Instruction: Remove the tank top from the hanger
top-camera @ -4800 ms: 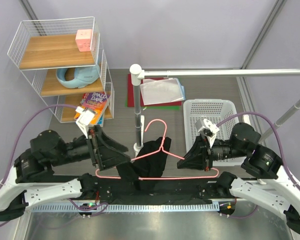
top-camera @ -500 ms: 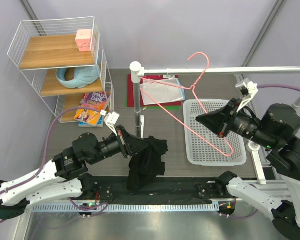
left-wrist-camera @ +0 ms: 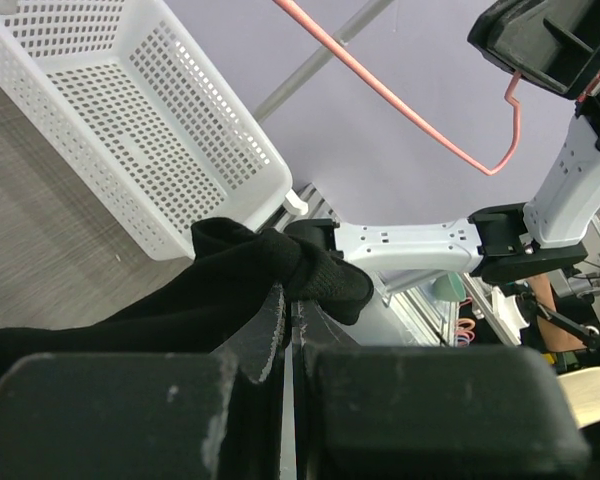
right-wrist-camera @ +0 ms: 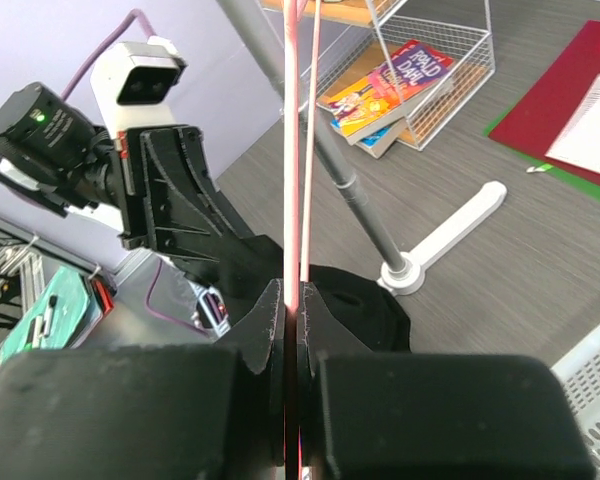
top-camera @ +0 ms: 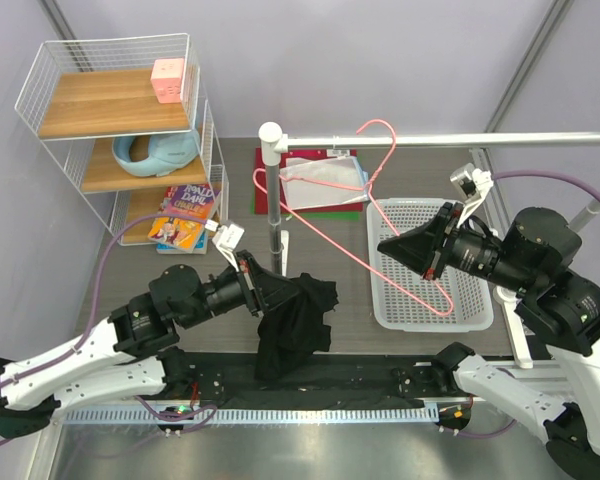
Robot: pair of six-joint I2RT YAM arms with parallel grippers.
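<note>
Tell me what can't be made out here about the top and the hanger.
Overhead view: whether the hanger hook touches the rail; height is unreadable from above.
Left wrist view: most of the tank top, hidden behind the jaws and cut by the left edge.
Right wrist view: the hanger's shape; it is edge-on and leaves the top edge.

Walls [top-camera: 380, 60]: plain lavender, evenly lit.
Table top: grey wood-grain.
Shelf [top-camera: 90, 105]: white wire, three wooden boards, back left; pink cube [top-camera: 167, 80] on top, books [top-camera: 187, 212] on the lowest.
Rail [top-camera: 450, 142]: white, horizontal, on upright pole [top-camera: 273, 210].
Basket [top-camera: 410, 322]: white, perforated, right of pole.
Folder [top-camera: 261, 195]: red, behind pole.
Strip [top-camera: 300, 450]: steel, near edge.
</note>
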